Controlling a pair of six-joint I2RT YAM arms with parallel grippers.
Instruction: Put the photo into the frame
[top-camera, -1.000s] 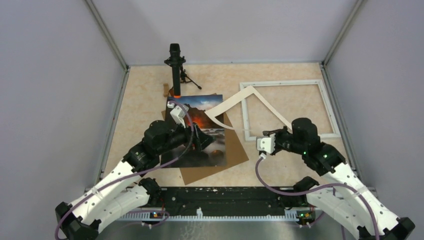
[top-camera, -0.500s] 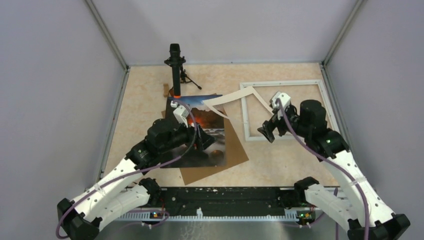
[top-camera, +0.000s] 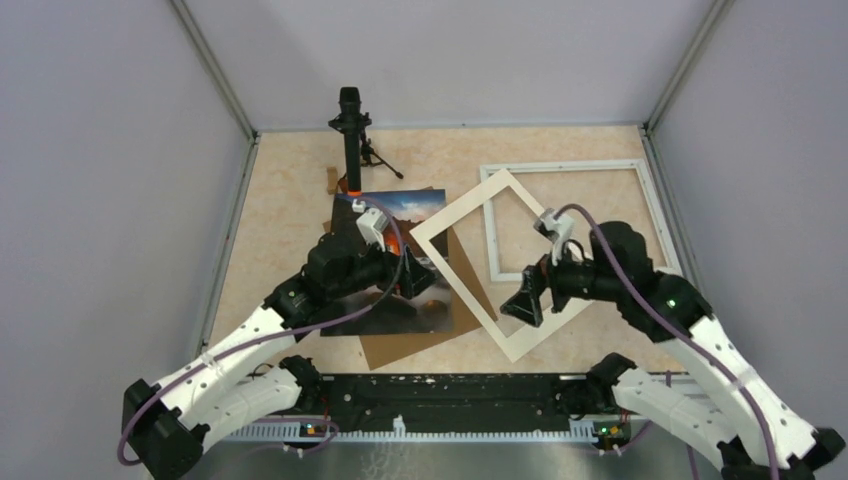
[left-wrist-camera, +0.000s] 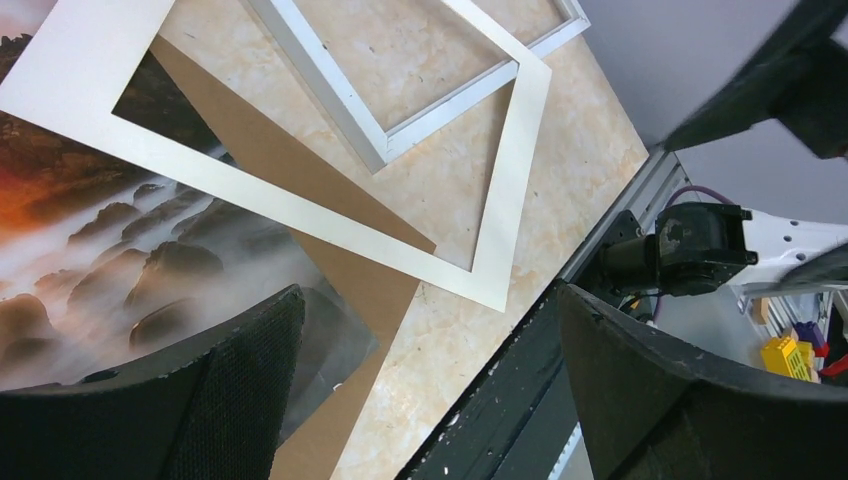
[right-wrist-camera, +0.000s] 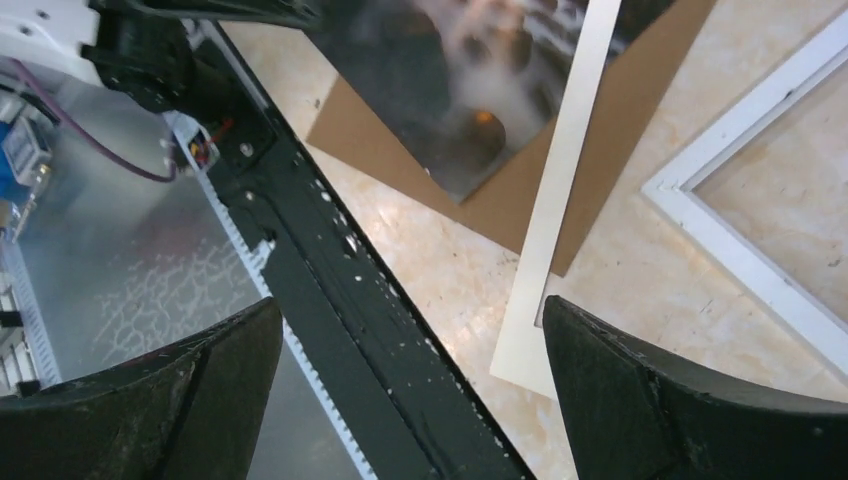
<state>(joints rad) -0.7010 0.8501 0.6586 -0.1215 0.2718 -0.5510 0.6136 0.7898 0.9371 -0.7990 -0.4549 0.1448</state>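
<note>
Right hand (top-camera: 521, 300) now higher, agape over cream mat (top-camera: 466, 209)

The photo (left-wrist-camera: 90, 250) was a paper print with a faint sheen, the brown cardboard sheet (left-wrist-camera: 260, 160) dull and matt, and the cream mat board (left-wrist-camera: 510, 200) flat, matt card. The frame (left-wrist-camera: 320, 85) had smooth white rails, and the counter (left-wrist-camera: 440, 180) a smooth, marbled beige surface. The pads (left-wrist-camera: 240, 400) of the left end effector (left-wrist-camera: 430, 295) were black with a fine mesh-like grain.

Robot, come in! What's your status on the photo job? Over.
Left gripper, right gripper open, empty. Photo on cardboard, white frame empty. Cream mat overlaps both.
</note>
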